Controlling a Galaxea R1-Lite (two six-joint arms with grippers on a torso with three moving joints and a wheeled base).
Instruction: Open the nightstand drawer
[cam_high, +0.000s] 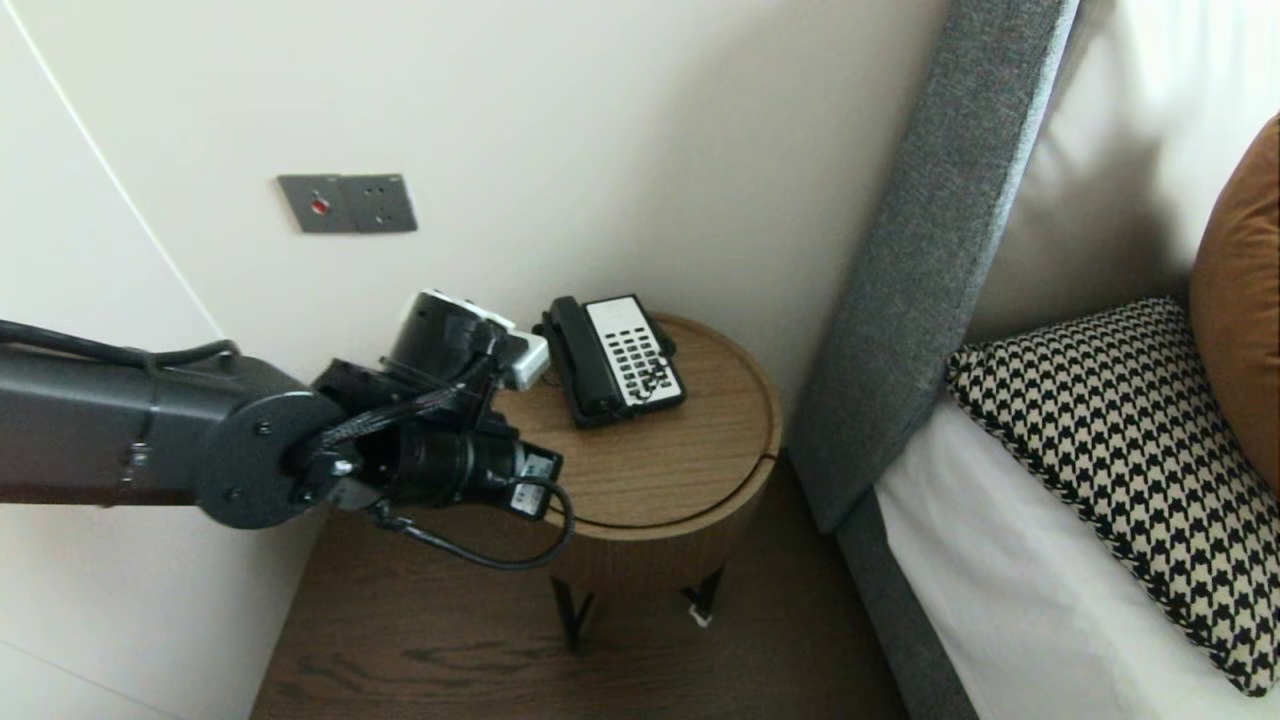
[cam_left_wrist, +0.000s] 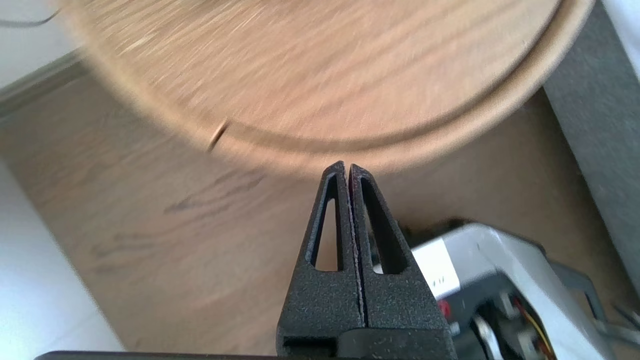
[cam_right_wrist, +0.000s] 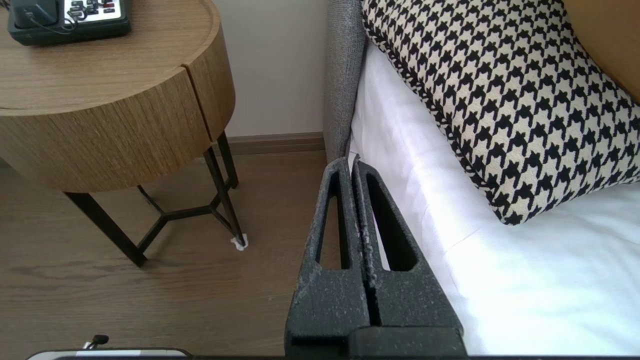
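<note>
Left arm (cam_high: 100, 430) reaches from the left over the near-left edge of the desk (cam_high: 660, 470); phone (cam_high: 615, 360) lies far on it. Left wrist: left pincer (cam_left_wrist: 347, 170) fully closed, empty, near the rim. Right wrist: right pincer (cam_right_wrist: 352, 162) closed, empty, parked beside the bed (cam_right_wrist: 525, 290).

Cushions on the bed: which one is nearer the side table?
The black-and-white houndstooth cushion; its corner reaches toward the round side table, while the plain orange-brown cushion sits farther across the bed.

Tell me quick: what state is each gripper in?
Left gripper: shut, empty, by the table rim.
Right gripper: shut, empty, parked beside the bed.
</note>
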